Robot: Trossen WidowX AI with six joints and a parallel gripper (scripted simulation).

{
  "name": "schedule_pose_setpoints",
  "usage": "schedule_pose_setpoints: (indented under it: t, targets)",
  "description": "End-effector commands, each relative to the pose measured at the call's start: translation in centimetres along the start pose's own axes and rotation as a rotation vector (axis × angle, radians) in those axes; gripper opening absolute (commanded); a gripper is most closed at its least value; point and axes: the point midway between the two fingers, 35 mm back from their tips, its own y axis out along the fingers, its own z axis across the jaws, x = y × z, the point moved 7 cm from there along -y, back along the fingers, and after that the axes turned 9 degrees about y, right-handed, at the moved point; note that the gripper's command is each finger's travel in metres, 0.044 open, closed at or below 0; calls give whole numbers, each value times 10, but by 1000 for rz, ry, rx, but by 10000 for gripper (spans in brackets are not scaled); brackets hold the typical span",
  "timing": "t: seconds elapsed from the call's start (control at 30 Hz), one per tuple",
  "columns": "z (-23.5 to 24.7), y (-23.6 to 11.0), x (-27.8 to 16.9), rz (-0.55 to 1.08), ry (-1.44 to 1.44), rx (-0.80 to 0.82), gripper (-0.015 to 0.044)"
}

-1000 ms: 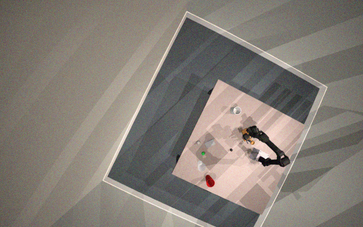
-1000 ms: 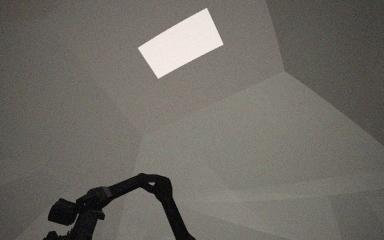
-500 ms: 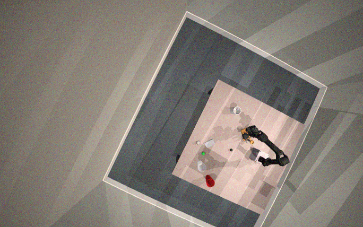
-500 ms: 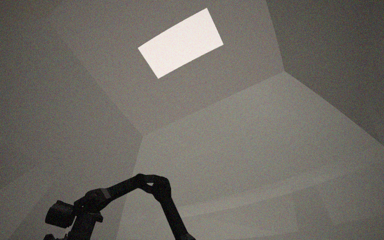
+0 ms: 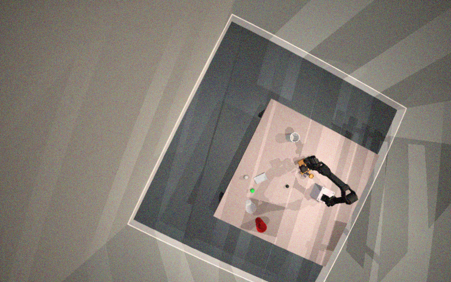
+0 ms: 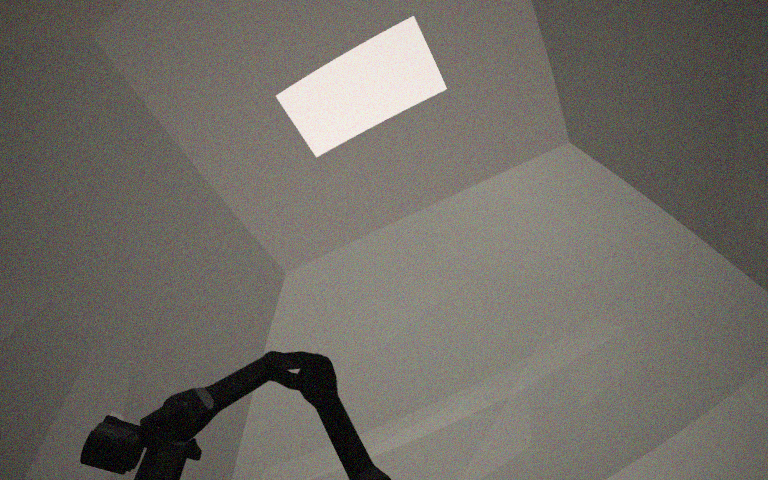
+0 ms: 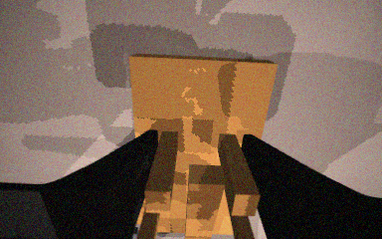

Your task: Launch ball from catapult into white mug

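On the pale bench (image 5: 292,229) the jaws are clamped on the orange catapult (image 7: 201,124), probably to turn it toward the white mug (image 5: 294,137).

The pale pink surface (image 5: 296,229) carries a white mug (image 5: 294,137) near its far edge. Taking that mug as landmark: the orange catapult (image 5: 305,168) sits just below it, a grey box (image 5: 316,191) farther down, a black ball (image 5: 286,185), a green ball (image 5: 252,190), a white ball (image 5: 245,177) and a red cup (image 5: 261,225) well apart.
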Motion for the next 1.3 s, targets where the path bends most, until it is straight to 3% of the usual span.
schedule_pose_setpoints:
  t: [0.0,0.27,0.73,0.83,1.0,1.07,1.1,1.27]
  targets:
    - [0,6,-1,1,-2,4,0]
    - [0,5,0,0,0,0,0]
    - [0,5,0,0,0,0,368]
    - [0,-18,3,0,0,0,440]
    - [0,-93,1,-1,0,1,440]
    - [0,-96,0,-1,0,1,440]
    - [0,-78,3,-6,-3,1,440]
    - [-1,-88,-1,-1,-2,4,440]
